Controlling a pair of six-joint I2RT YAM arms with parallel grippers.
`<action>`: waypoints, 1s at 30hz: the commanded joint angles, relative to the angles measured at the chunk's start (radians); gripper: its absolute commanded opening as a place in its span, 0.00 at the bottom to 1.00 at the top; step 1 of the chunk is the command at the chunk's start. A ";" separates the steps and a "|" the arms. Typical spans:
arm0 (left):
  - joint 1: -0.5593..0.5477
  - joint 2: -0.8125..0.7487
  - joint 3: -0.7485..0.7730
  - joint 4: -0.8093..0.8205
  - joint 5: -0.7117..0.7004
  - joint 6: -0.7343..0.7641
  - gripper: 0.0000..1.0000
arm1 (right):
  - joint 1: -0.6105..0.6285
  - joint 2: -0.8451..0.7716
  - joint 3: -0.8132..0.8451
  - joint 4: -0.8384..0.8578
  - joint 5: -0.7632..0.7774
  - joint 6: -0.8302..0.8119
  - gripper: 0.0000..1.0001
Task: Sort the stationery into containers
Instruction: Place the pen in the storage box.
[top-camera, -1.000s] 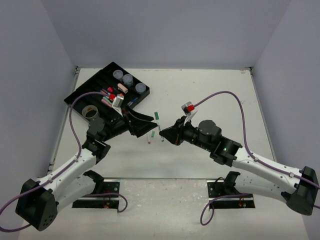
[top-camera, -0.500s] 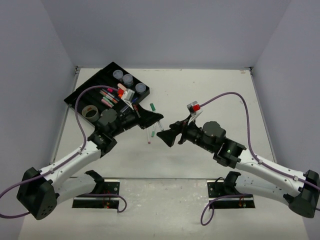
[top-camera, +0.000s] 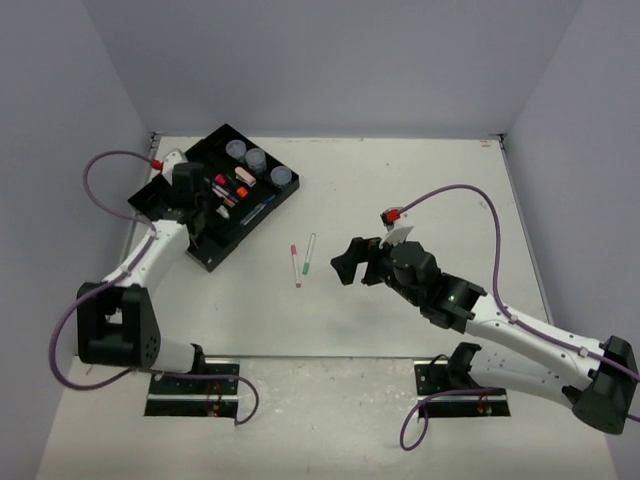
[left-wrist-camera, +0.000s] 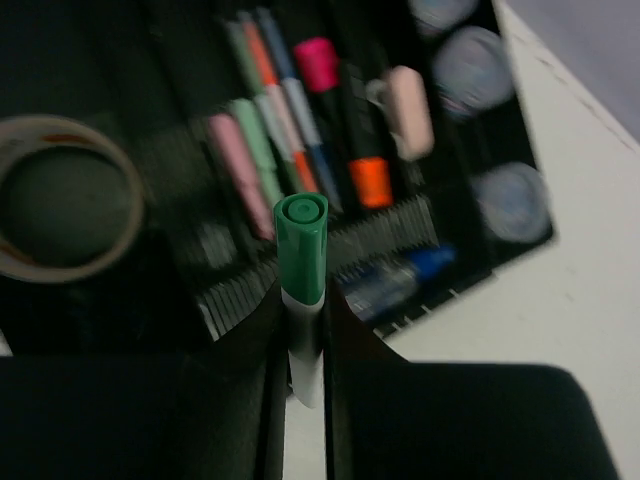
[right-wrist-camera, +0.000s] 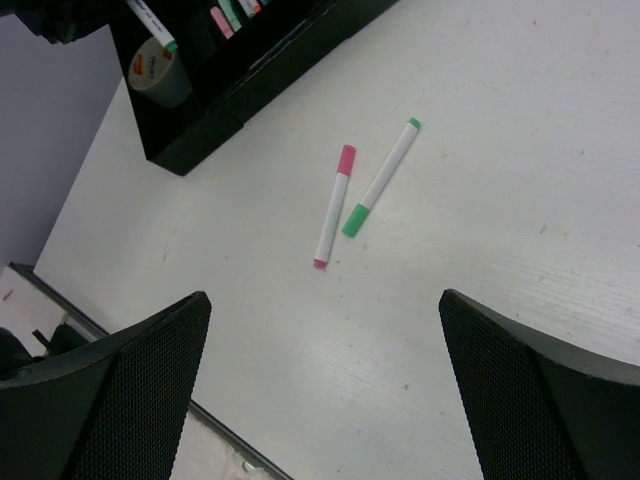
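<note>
- The white table (top-camera: 420, 190) carries everything, and my two arms reach over it from its near edge.
- The black tray (top-camera: 230, 250) sits at the far left of the table, turned at an angle. Several pieces already lie in its long compartments.
- My right pincer (right-wrist-camera: 325, 385) hangs over the middle of the table with its jaws spread wide and nothing between them.
- My left pincer (left-wrist-camera: 303, 325) is above the tray. Its jaws are closed tight on the white barrel of a green-capped pen (left-wrist-camera: 301, 240), with the cap pointing towards my wrist. I cannot tell how high the pen hangs over the compartments.
- The tape ring (right-wrist-camera: 158, 72) lies flat in the tray's left end, close to the pen I hold.
- Three greyish jars (top-camera: 255, 158) stand in a row along the tray's far right side.
- A bunch of markers (left-wrist-camera: 300, 130) lies lengthwise in the middle compartments, among them pink, orange, pale pink and pale green. A blue marker (left-wrist-camera: 400, 280) lies along the tray's right edge.
- A pink-capped pen (right-wrist-camera: 333, 205) and a green-tipped pen (right-wrist-camera: 381, 178) rest on the bare table between the tray and my right pincer. They lie side by side and very close, apparently not touching.
- A pale pink stapler-like piece (left-wrist-camera: 405, 110) lies in the tray just beside the orange marker, too blurred to say more.
</note>
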 joint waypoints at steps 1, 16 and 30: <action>0.157 0.145 0.142 -0.108 -0.077 0.031 0.00 | -0.019 0.020 -0.012 -0.008 0.052 -0.012 0.99; 0.221 0.330 0.182 0.055 0.049 -0.063 0.00 | -0.038 0.077 -0.009 -0.006 0.005 -0.012 0.99; 0.221 0.316 0.066 0.144 0.036 -0.123 0.20 | -0.038 0.114 0.005 -0.006 -0.010 -0.020 0.99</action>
